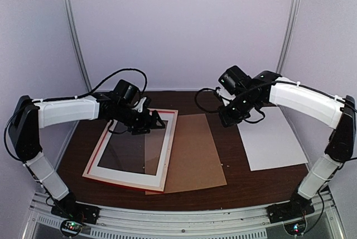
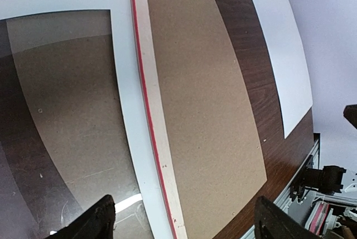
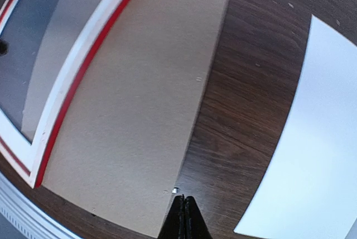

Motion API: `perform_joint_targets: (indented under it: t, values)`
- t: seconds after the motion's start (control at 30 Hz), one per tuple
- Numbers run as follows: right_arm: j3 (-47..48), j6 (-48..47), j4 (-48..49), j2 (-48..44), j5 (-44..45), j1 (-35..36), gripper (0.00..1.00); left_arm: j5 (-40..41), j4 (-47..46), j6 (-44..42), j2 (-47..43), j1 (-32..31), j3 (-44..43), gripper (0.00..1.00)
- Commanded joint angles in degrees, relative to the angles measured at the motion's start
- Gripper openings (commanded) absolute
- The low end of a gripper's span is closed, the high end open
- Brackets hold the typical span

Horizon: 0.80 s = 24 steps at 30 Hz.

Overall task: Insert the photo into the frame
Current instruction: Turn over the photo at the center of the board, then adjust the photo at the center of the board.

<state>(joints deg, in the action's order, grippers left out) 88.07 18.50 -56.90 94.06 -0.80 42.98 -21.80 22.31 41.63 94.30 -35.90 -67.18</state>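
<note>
Your left gripper: fingers apart, the frame rail just below them on the dark wood table. Your right gripper: fingers pressed together, the photo (white side up) to their right; pale walls around.

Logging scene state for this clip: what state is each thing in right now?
frame, lying flat, one long edge on the backing board, table showing through.
backing board, flat, partly under frame.
white sheet, flat on table, apart from both.
left tool, open above the frame, empty.
right tool, shut, empty.
</note>
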Motion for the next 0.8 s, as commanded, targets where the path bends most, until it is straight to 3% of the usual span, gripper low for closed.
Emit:
perform_joint_targets:
  t: [0.0,0.13,0.33,0.57,0.77]
  values:
    - [-8.4,2.0,6.6,-5.1,4.4,-9.1,0.09,-0.7,-3.8,0.8,-0.2,-0.5,0.8,0.86]
    - [-16.3,2.5,12.1,-6.1,4.6,-18.5,0.45,-0.9,-3.9,0.1,0.2,-0.6,0.6,0.87]
    - [-21.3,2.6,19.8,-0.9,1.8,-28.4,0.68,-1.2,-3.3,-1.0,0.4,-0.7,0.4,0.90]
    - [-19.9,2.7,22.0,9.1,-2.8,-30.0,0.67,-1.5,-3.4,-1.3,0.8,-1.1,0.5,0.94]
    - [-24.3,4.2,25.2,10.0,-7.0,-29.9,0.61,-1.5,-3.4,-1.6,0.9,-1.3,0.6,0.94]
